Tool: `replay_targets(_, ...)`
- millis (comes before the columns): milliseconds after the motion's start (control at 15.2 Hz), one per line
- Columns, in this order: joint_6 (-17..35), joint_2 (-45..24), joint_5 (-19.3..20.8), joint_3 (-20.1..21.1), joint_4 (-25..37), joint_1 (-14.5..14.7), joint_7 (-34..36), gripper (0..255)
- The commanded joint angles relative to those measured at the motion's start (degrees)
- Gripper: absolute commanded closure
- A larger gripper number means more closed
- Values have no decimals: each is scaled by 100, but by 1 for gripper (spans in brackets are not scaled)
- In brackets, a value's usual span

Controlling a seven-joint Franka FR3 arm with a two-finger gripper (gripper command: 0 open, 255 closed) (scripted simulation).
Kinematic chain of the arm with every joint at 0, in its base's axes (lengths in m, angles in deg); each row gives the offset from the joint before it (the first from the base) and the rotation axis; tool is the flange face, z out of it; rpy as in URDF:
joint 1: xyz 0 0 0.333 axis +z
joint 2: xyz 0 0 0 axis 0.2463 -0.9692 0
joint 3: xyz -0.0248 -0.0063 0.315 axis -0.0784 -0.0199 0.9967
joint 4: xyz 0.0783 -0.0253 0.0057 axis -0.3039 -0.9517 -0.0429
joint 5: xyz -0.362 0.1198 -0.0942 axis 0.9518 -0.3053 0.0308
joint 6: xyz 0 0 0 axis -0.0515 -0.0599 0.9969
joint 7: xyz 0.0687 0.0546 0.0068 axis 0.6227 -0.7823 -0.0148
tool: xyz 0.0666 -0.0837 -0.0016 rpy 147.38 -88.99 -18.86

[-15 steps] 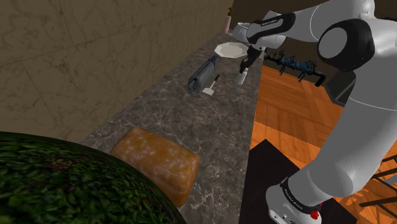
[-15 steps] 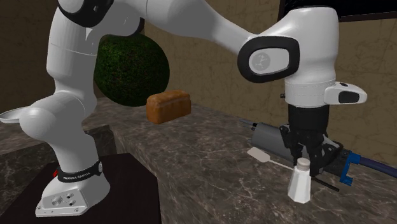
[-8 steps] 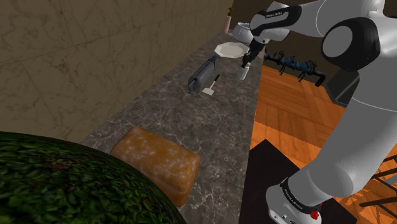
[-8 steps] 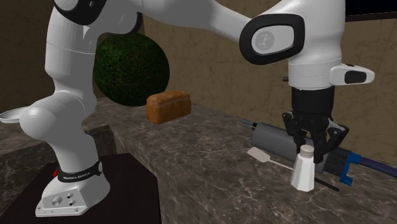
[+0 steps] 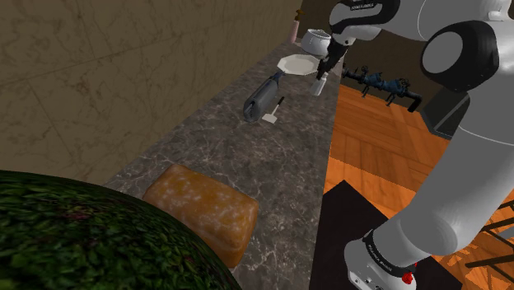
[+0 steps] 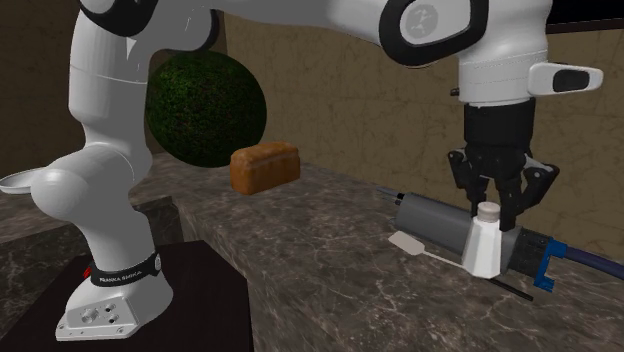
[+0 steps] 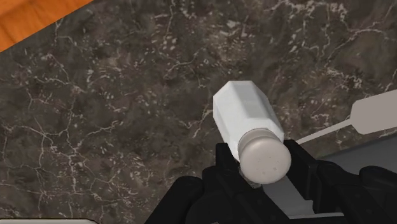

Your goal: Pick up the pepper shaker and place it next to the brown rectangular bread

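Note:
The pepper shaker (image 6: 483,242) is a white faceted bottle with a grey round cap, hanging clear of the dark marble counter (image 6: 320,255). My gripper (image 6: 490,212) is shut on its neck from above. In the wrist view my gripper (image 7: 262,159) clasps the cap end of the shaker (image 7: 245,118) between both fingers. In the shoulder view the shaker (image 5: 320,84) hangs under the gripper (image 5: 324,72) at the counter's far end. The brown rectangular bread (image 5: 202,210) lies near the close end of the counter, far from the shaker; across the room it appears as a loaf (image 6: 265,166).
A grey cylindrical tool (image 5: 264,96) and a white flat utensil (image 5: 273,115) lie below and beside the shaker. A white plate (image 5: 298,63) sits farther back. A round green bush (image 5: 74,239) stands by the bread. The counter edge drops to a wooden floor (image 5: 371,140).
The gripper has risen with the shaker, which left the counter and now hangs higher, level with the grey cylinder. The bread has not moved.

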Motion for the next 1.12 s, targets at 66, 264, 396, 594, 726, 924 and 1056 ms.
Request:
replay_targets(66,-221,32,22,-11,191,-8,17,255)
replay_targets(264,-445,47,37,-20,402,-18,34,255)
replay_targets(396,-597,50,43,-25,553,-27,43,255)
replay_targets(594,-831,42,47,-32,795,-44,55,255)
replay_targets(726,-991,29,45,-36,967,-58,62,255)
replay_targets(924,-1237,-4,37,-41,1245,-84,69,255)
replay_targets(1056,-1406,-35,27,-44,1445,-106,73,255)
